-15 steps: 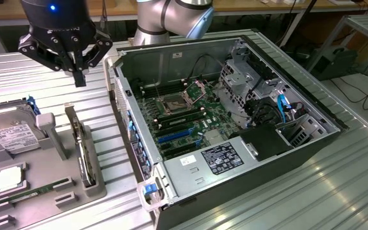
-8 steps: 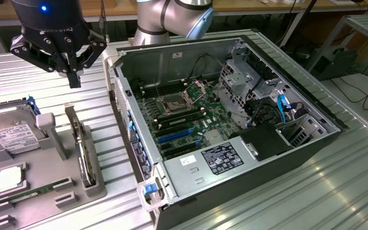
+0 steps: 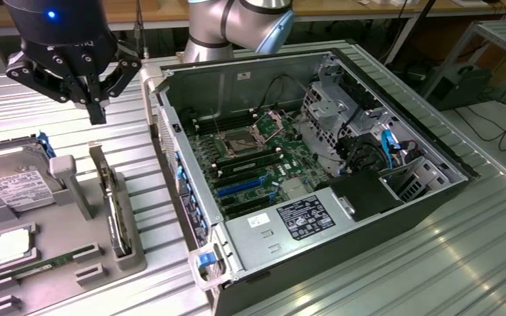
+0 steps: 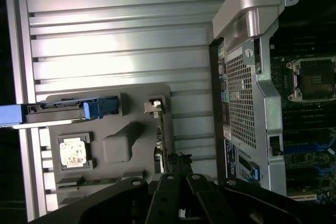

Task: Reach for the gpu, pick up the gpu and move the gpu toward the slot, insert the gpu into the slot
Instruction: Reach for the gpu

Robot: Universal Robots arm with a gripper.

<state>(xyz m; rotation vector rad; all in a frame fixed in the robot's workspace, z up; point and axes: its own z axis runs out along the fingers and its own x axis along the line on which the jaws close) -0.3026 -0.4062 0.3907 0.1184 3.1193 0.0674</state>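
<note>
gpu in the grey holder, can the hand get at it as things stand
Probably yes: the hand hangs above the gpu, which stands on edge with nothing over it, though the hand is shut.

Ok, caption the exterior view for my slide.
Gripper, shut and empty, hovers near the gpu standing in its grey holder, beside the open computer case.

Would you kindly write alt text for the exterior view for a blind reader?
The arm's shut pincer hangs above the gpu, which stands on edge in a grey holder. On the exterior view's right, an open computer case shows the blue slot.
</note>
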